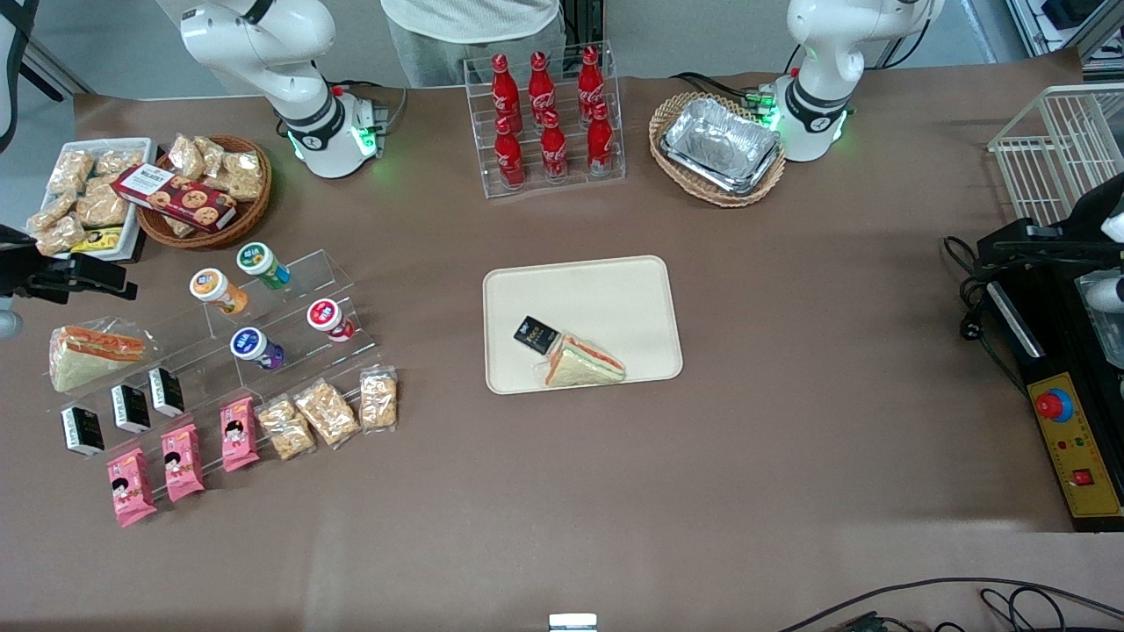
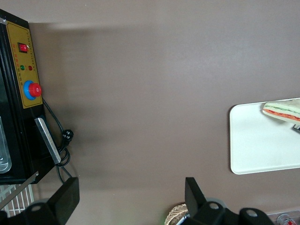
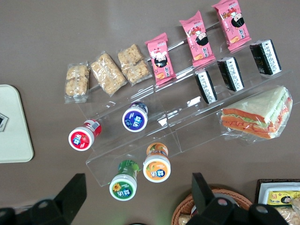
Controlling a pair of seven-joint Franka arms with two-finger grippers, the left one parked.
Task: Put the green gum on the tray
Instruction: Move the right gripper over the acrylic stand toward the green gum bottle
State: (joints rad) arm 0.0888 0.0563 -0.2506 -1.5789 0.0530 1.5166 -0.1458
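Hand [image 3: 136,206] fingers are standing apart, hovering above the green gum [image 3: 123,185] on the clear stepped rack [image 3: 187,136]. Near the table's middle, the tray [image 1: 606,298] is carrying a sandwich [image 1: 583,362].

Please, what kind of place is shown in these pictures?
Probably a robot lab set up as a mock snack shop: a clear stepped rack shows the green gum, cola bottles fill a stand, and a control box sits nearby. The claw hangs open above the rack; the tray waits mid-table.

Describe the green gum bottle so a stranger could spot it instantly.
Find the clear stepped stand toward the working arm's end of the table, under the gripper. Four small bottles sit there; the green gum, beside the orange bottle, is farthest from the front camera and alone has a green body.
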